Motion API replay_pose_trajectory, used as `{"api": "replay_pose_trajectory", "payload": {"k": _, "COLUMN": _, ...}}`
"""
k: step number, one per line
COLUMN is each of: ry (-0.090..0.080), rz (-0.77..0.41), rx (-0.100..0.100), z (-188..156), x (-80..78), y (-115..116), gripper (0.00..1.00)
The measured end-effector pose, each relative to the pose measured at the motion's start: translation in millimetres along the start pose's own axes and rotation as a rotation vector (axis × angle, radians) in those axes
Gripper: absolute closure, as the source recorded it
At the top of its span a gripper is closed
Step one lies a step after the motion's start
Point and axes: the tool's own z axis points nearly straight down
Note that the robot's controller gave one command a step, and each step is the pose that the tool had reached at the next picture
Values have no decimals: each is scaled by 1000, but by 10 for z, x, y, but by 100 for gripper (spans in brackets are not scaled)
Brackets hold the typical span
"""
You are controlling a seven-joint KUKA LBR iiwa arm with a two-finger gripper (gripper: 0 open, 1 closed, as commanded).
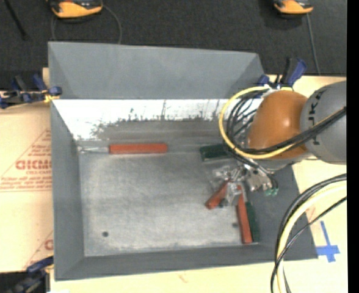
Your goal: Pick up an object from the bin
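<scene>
My gripper [229, 187] is low in the right part of the bin, under the orange wrist cover. A small red piece [215, 201] lies tilted just below and left of it, touching or nearly touching its tip. A long red stick with a green edge [245, 222] lies along the right wall, just below the gripper. Against the back wall, a dark green block [212, 152] lies just above the gripper.
A long orange-red bar [138, 148] lies along the back wall, left of centre. A small dark speck [104, 234] sits near the front left corner. The arm and its cables hang over the bin's right rim.
</scene>
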Motion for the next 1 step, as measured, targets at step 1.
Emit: {"api": "replay_pose_trajectory", "payload": {"k": 1, "ry": -5, "rz": -94, "rx": 6, "z": -1534, "x": 299, "y": -73, "gripper": 100}}
